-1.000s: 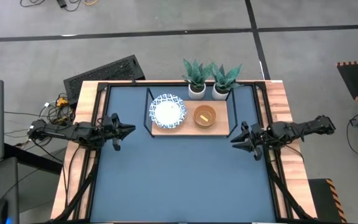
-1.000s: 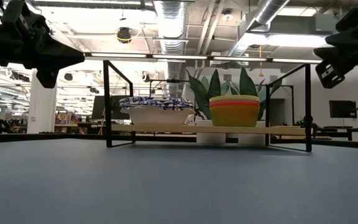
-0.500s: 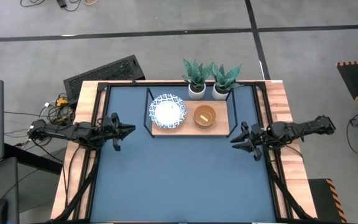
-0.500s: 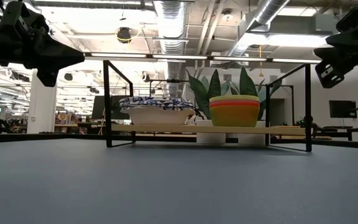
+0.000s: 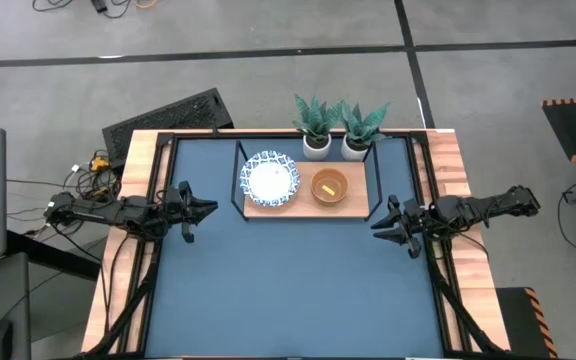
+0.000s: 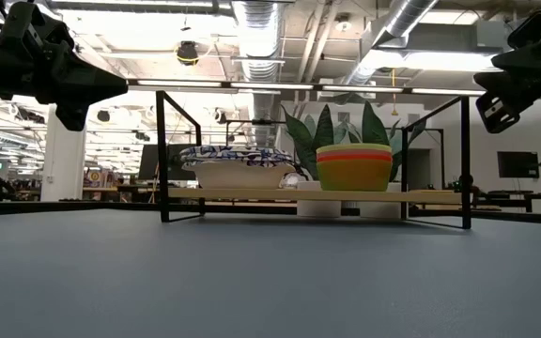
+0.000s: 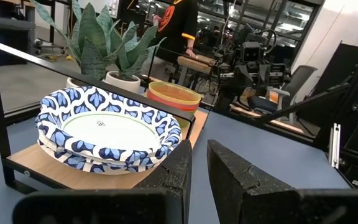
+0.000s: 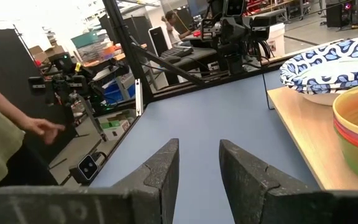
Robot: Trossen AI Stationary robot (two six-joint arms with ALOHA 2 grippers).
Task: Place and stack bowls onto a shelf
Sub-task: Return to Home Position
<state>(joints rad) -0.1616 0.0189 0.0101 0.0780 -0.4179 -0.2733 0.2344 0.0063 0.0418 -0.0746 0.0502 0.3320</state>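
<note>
**Both arms parked, shelf fully loaded**

Nothing has shifted since the earlier frames. The left end effector (image 5: 208, 208) hovers at the left edge of the worktop (image 5: 288, 290) and the right end effector (image 5: 378, 227) at its right edge, each with fingers slightly parted and empty. On the shelf (image 5: 356, 202), at the far edge, the patterned bowls (image 5: 271, 180) sit beside a nested stack topped by the yellow bowl (image 5: 329, 186). The task looks finished
</note>
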